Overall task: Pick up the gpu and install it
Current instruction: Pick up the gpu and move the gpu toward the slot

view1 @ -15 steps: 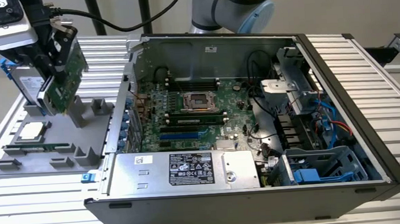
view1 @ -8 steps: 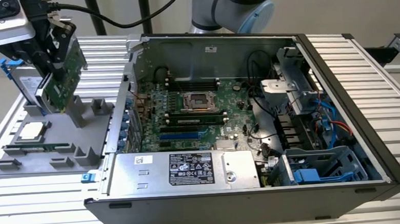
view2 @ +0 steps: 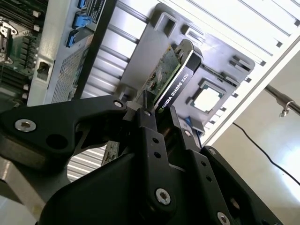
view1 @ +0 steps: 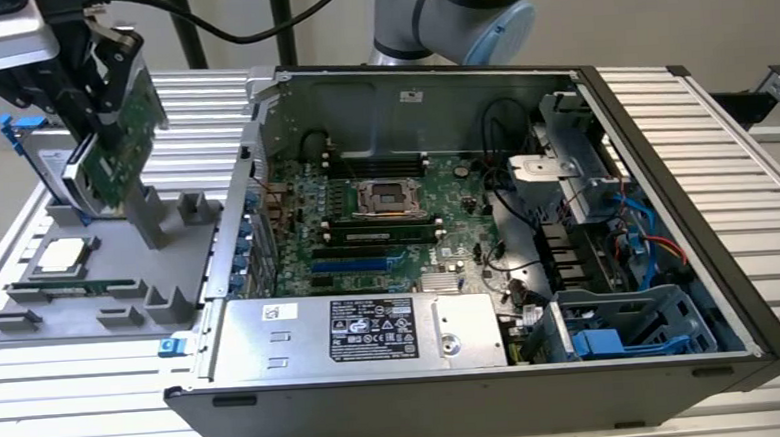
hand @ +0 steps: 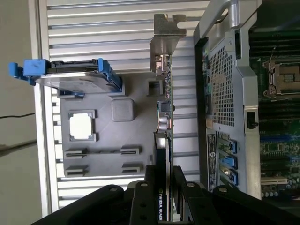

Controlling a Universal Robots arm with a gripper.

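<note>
The gpu (view1: 121,132) is a short card with a green board face, a black shroud and a silver end bracket (hand: 165,33). It stands on edge above the grey holder tray (view1: 98,244), at the exterior view's left, outside the computer case. My gripper (view1: 90,89) is shut on its upper edge. In both wrist views the black fingers (view2: 147,129) clamp the gpu (view2: 176,77) from both faces, with the card (hand: 164,110) reaching out past my gripper (hand: 164,190). The motherboard (view1: 363,220) lies inside the open case, its expansion slots (view1: 352,266) uncovered.
The tray also holds a silver hard drive in a blue frame (hand: 70,77), a processor chip (hand: 82,126) and a long memory stick (hand: 96,151). The open case's side wall (hand: 225,93) rises between the tray and the motherboard. A power supply (view1: 356,330) sits along the case's near side.
</note>
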